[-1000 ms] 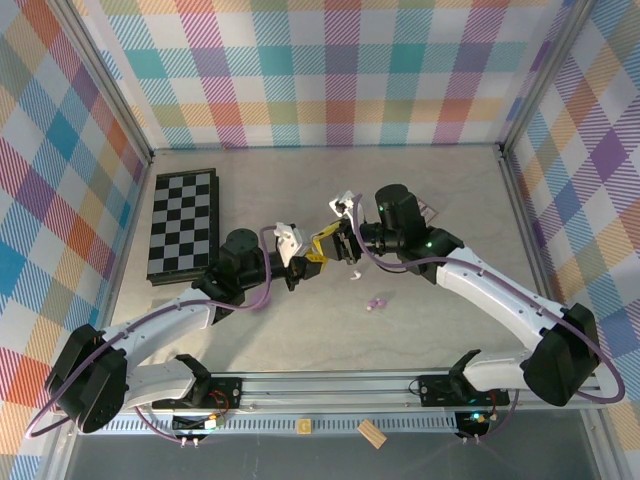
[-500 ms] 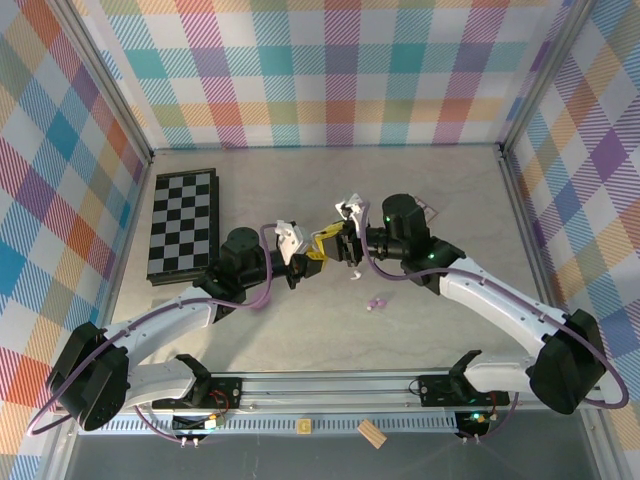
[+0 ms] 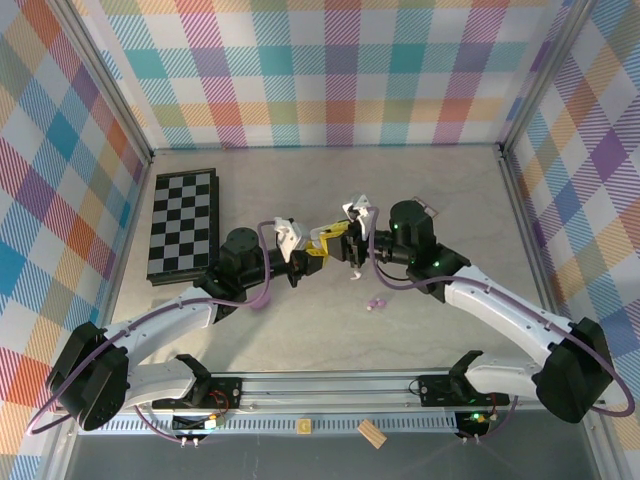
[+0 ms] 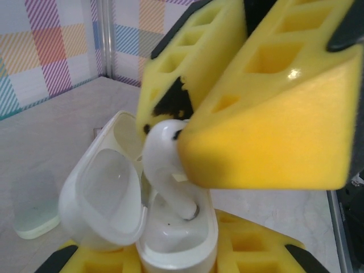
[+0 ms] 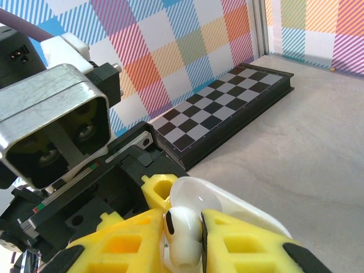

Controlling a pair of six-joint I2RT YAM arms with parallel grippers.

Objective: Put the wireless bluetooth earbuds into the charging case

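So, a whitish stemmed plastic earbud (image 4: pixel 162 149) is pinched by its head between the yellow foam pads of the right gripper (image 5: pixel 183 245). Its stem is pointed down into the open white pebble-shaped plastic charging case (image 4: pixel 177 242). The case is squeezed from both sides by the left gripper (image 4: pixel 166 257), whose pads are cut off at the bottom edge. How deep the stem tip sits can't really be made out, tbh. From above, the case is mostly covered by the meeting fingers. A lilac-purple earbud (image 3: pixel 376 302) is seen lying apart on the pale tabletop (image 3: pixel 300 330).
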